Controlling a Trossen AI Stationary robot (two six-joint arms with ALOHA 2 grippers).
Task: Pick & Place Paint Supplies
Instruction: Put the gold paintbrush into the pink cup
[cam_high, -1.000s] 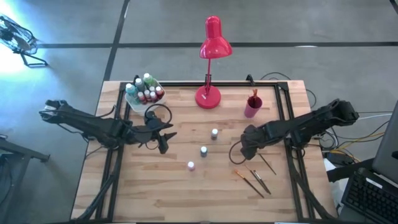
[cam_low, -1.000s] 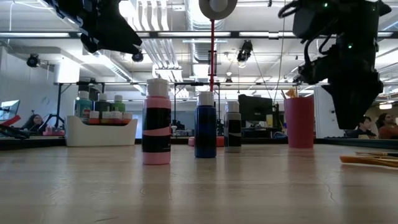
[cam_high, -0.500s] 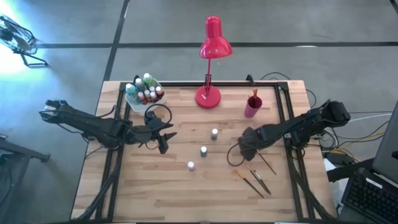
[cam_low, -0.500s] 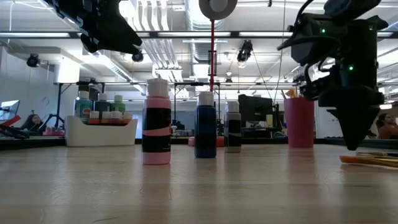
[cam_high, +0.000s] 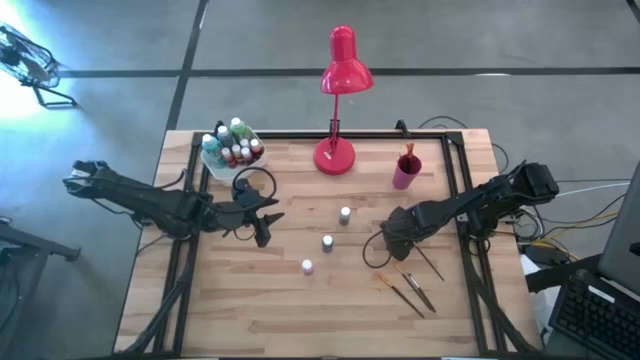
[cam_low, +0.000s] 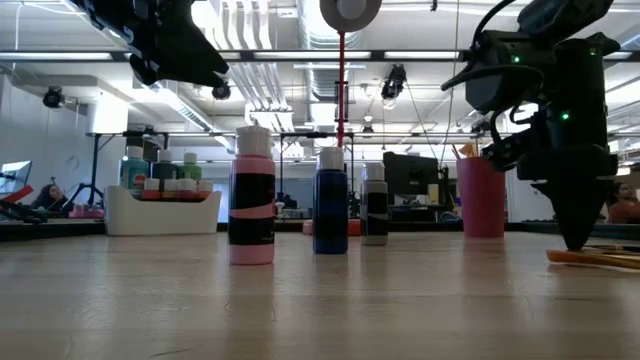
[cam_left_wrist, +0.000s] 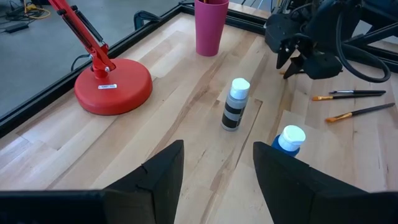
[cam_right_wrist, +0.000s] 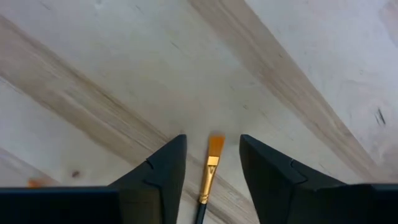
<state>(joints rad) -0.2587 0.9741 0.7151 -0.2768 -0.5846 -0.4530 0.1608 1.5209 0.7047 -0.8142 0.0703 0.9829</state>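
Straddling a paintbrush (cam_right_wrist: 209, 167) on the table (cam_high: 250, 300), the right gripper (cam_right_wrist: 210, 163) has fingers apart on either side, not yet gripping. Farther off, three paint bottles (cam_high: 326, 242) stand mid-table; the left gripper (cam_high: 266, 224) hovers open, empty.

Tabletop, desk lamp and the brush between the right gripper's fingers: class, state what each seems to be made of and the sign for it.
Tabletop: pale wood, matt; grain lines and plank seams show.
Desk lamp: probably painted metal or plastic, glossy red; highlights on the shade.
Brush: orange, likely synthetic bristles in a gold, seemingly metal ferrule on a dark handle; it lies between the right gripper's open fingers.
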